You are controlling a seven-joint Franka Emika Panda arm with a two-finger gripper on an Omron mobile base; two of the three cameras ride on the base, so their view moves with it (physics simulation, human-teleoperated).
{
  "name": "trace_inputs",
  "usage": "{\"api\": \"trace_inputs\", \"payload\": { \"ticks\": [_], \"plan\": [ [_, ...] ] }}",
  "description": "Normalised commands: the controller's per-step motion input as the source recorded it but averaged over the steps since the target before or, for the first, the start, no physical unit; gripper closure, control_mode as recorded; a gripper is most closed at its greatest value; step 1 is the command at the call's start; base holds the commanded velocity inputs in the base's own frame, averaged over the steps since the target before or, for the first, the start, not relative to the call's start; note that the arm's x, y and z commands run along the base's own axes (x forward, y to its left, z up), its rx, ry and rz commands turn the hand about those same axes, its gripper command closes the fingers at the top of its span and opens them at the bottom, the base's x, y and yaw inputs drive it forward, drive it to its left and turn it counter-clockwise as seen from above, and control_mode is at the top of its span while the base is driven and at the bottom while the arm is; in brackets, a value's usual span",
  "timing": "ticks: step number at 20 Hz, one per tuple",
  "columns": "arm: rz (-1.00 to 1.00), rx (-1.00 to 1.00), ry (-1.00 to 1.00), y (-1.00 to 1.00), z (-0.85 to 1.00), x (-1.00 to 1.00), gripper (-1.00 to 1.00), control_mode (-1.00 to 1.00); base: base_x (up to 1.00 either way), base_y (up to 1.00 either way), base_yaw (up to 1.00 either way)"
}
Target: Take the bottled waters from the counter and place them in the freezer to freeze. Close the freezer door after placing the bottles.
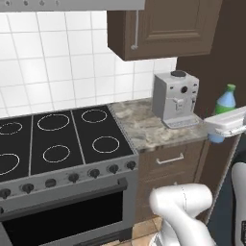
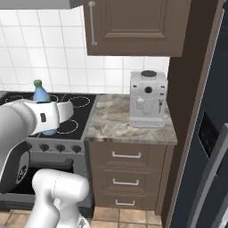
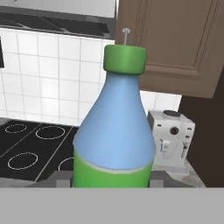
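White wall tiles (image 1: 57,62) back the black stovetop (image 1: 57,139) at left of frame, with a grey coffee machine (image 1: 176,98) on the stone counter (image 1: 144,127). At right edge, the gripper (image 1: 226,126) clamps a blue water bottle (image 1: 224,105) with green cap, upright, lifted beyond the counter's end.
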Motion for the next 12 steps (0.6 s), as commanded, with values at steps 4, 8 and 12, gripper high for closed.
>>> {"api": "trace_inputs", "payload": {
  "ticks": [4, 8, 12],
  "plan": [
    [0.0, 0.0, 0.0, 0.0, 0.0, 0.0, 1.0, 1.0, -0.76, -0.01, -0.28],
    [0.0, 0.0, 0.0, 0.0, 0.0, 0.0, 1.0, 1.0, -0.63, -0.03, -0.47],
    [0.0, 0.0, 0.0, 0.0, 0.0, 0.0, 1.0, 1.0, -0.53, 0.0, -0.66]
  ]
}}
